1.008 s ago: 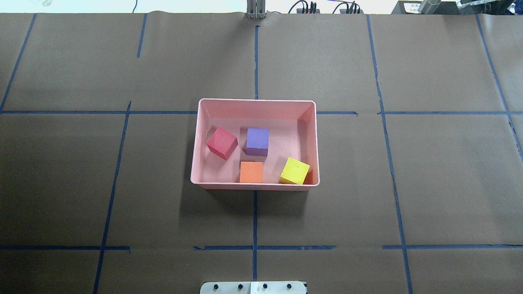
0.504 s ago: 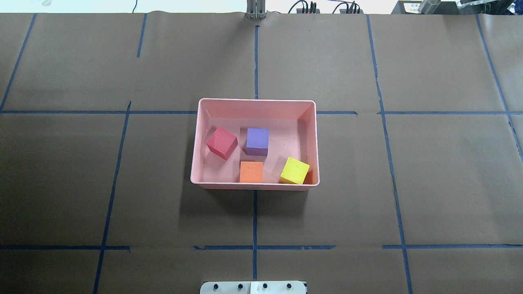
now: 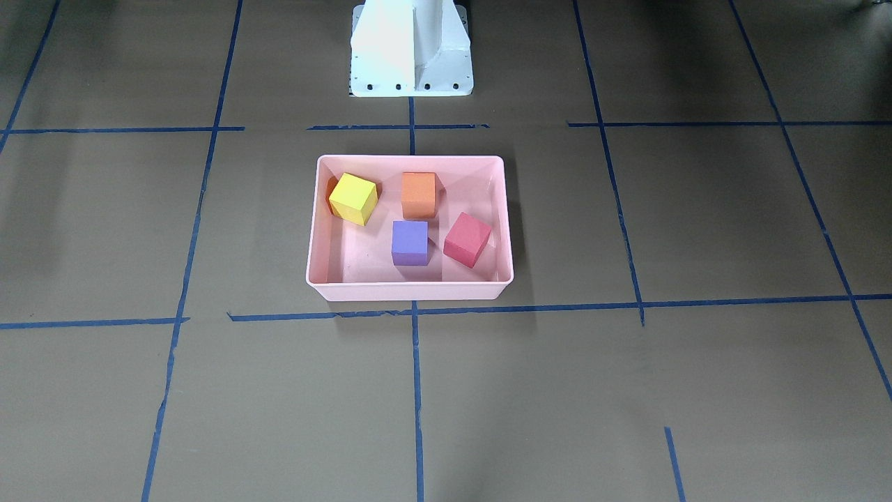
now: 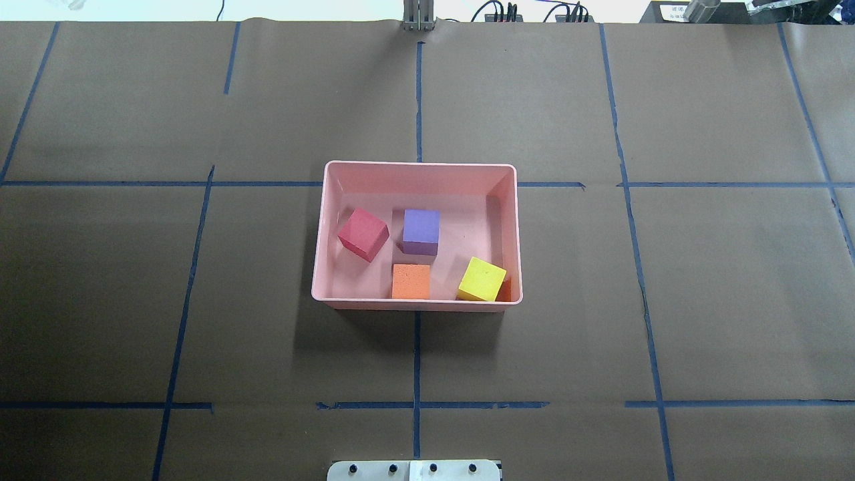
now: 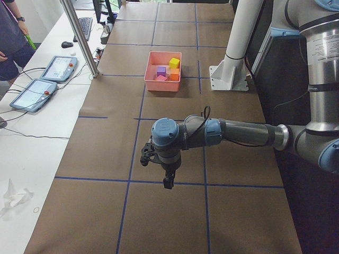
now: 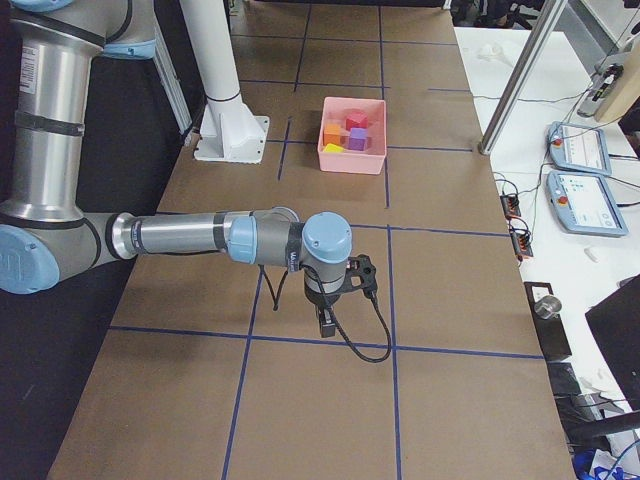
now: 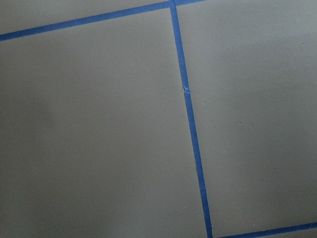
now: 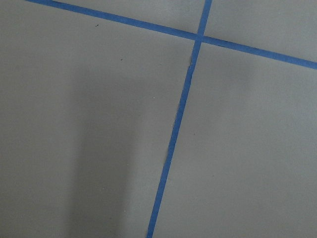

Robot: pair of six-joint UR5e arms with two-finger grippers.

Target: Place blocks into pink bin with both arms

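Overhead exterior view, quick take: shallow pale pink plastic bin with a rolled rim (image 4: 419,164) parked mid-tabletop (image 4: 133,300), long axis running side to side across the robot's front. Inside it, all four small matte foam cubes:
- red-pink cube (image 4: 363,234), turned at an angle near the wall on the left-arm side
- purple cube (image 4: 421,231), sitting square around the middle
- orange cube (image 4: 411,281), up against the near wall
- yellow-green cube (image 4: 481,279), skewed in the near corner on the right-arm side

None stacked, each apart from its neighbours, purple and orange only just. Also a small orange patch (image 4: 505,288) wedged between the yellow-green cube and the corner wall, too hidden to name.

Key relation: bin well apart from both claws. Out toward one end of the tabletop, left claw (image 5: 168,182) pointing down over bare brown paper (image 5: 106,153), bin far off along the table toward the centre. Mirrored at the other end, right claw (image 6: 326,322), same story. Neither obviously nearer. Both visible only in the side views, so can't tell whether either is spread or pressed together. Wrist views: just paper and blue tape lines (image 7: 190,124), no cube, no bin.

Judging by that, looks finished, nothing left outside to fetch. If a nudge were needed, red-pink for the left arm, yellow-green for the right. Soft-looking foam with flat faces, probably an easy pinch. Smooth plastic bin, likely to slide if bumped.
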